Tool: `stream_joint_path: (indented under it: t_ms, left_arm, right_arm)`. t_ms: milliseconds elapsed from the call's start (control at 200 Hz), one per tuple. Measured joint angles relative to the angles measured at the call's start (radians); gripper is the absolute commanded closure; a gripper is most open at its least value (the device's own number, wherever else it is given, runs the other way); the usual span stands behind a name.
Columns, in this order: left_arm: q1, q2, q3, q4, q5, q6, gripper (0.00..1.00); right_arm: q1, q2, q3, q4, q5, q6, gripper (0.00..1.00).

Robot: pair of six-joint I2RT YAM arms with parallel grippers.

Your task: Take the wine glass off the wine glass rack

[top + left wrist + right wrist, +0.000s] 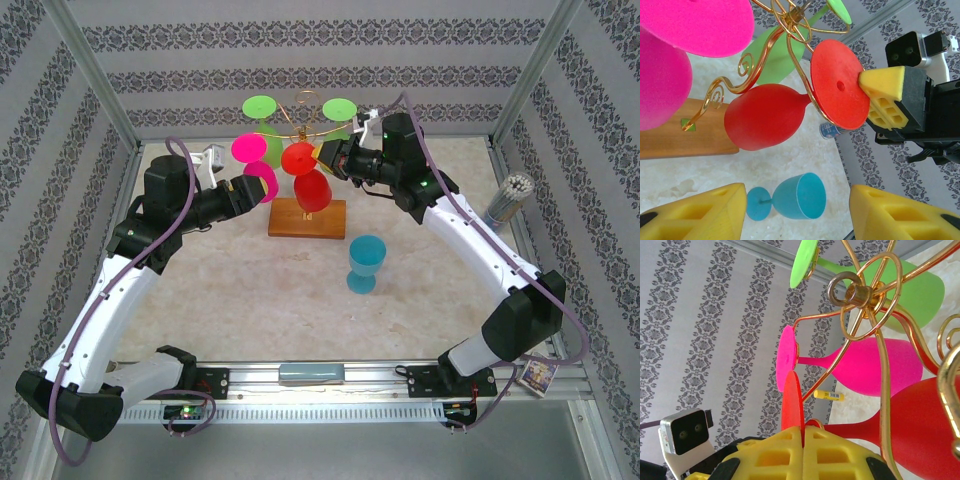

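- When we count the glasses, we find five: one red wine glass (765, 122), one pink wine glass (875, 365), a left green wine glass (262, 105), a right green wine glass (338, 108) and one blue wine glass (366, 262).
- Four of them hang bowl-down on the single wine glass rack (308, 222), upper centre of the top view. The blue one stands upright on the table (250, 300), lower right of the rack's wooden base and apart from it.
- The red wine glass is on the rack, its stem caught in a gold scroll arm at the centre of the left wrist view.
- We count two grippers. The right gripper (803, 437) is closed, its yellow pads (775, 455) pinching the rim of the red glass's foot, low in the right wrist view.
- The left gripper (797, 215) stands partly open, its pads in the bottom corners of the left wrist view with nothing between them. In the top view it sits just beside the pink bowl.
- One bundle of pale sticks (512, 190) stands at the right edge of the top view.
- One small printed card (538, 375) lies lower right; its print is too small to read.
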Motion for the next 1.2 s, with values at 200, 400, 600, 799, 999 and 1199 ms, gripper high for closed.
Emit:
stream_joint_path:
  t_ms: [200, 400, 600, 799, 999, 1199]
  left_arm:
    - [0.0, 0.0, 0.0, 0.0, 0.0, -0.004, 0.43]
    - [0.003, 0.0, 0.0, 0.001, 0.0, -0.007, 0.43]
    - [0.006, 0.0, 0.0, 0.004, 0.001, -0.011, 0.43]
    - [0.006, -0.011, -0.003, 0.005, 0.001, -0.011, 0.43]
    - [0.006, -0.023, -0.007, 0.007, 0.001, -0.011, 0.43]
    - [0.006, -0.031, -0.012, 0.007, 0.003, -0.011, 0.43]
  right_arm:
    - [0.0, 0.0, 0.0, 0.002, 0.0, 0.002, 1.0]
    - [0.001, -0.001, 0.0, 0.002, 0.0, 0.004, 1.0]
    - [0.01, -0.026, -0.01, 0.002, 0.0, 0.008, 1.0]
    - [0.023, -0.051, -0.01, 0.008, 0.0, 0.013, 1.0]
    - [0.034, -0.054, -0.011, 0.009, 0.002, 0.019, 1.0]
    - [0.053, -0.055, -0.012, 0.009, 0.002, 0.019, 1.0]
